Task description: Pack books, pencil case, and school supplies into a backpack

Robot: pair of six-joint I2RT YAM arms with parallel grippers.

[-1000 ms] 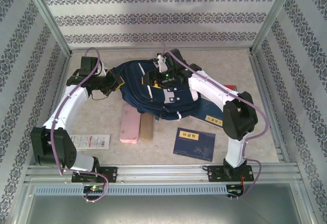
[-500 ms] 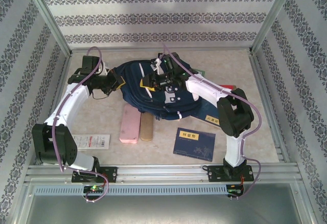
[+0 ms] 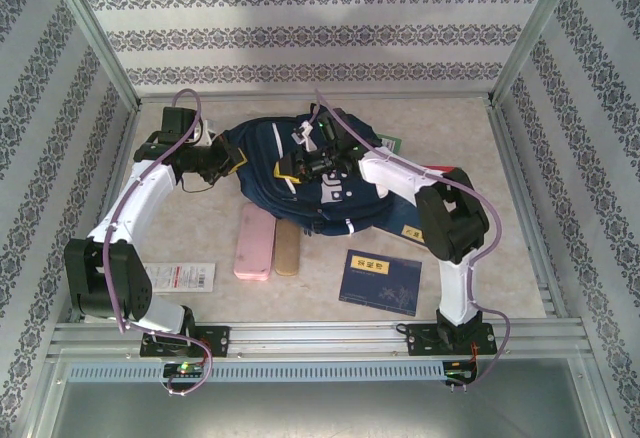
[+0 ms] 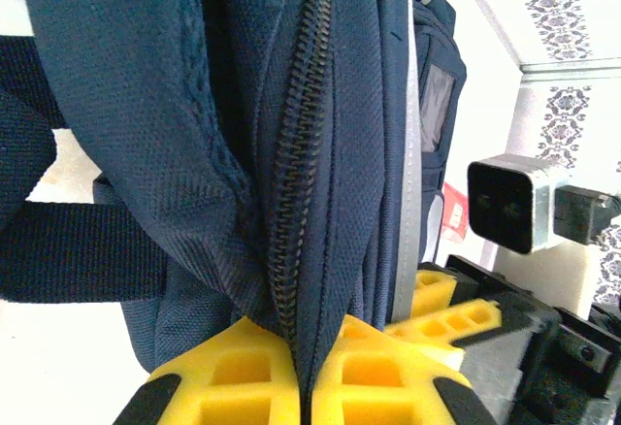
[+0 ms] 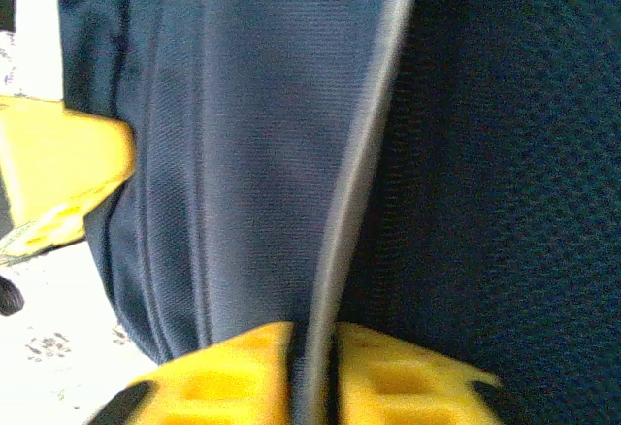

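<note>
The dark navy backpack [image 3: 300, 183] lies at the middle back of the table. My left gripper [image 3: 232, 163] is at its left edge, shut on a fold of fabric beside the zipper [image 4: 291, 202]; the yellow fingers [image 4: 233, 376] pinch the cloth. From the right, my right gripper [image 3: 300, 163] reaches onto the top of the backpack [image 5: 243, 153] and is shut on a fold with grey piping [image 5: 359, 182]. One navy book [image 3: 380, 281] lies in front, and another [image 3: 418, 233] pokes out from under the backpack. A pink pencil case [image 3: 255, 241] lies in front of the bag.
A narrow tan item [image 3: 287, 248] lies beside the pencil case. A white packet with red print [image 3: 180, 276] is near the left arm's base. A green booklet [image 3: 393, 143] peeks out behind the right arm. Patterned walls and metal frame posts close in the table.
The right gripper has closed from open onto the backpack's fabric, and the right arm has shifted a little leftward. The left gripper has kept its hold.
</note>
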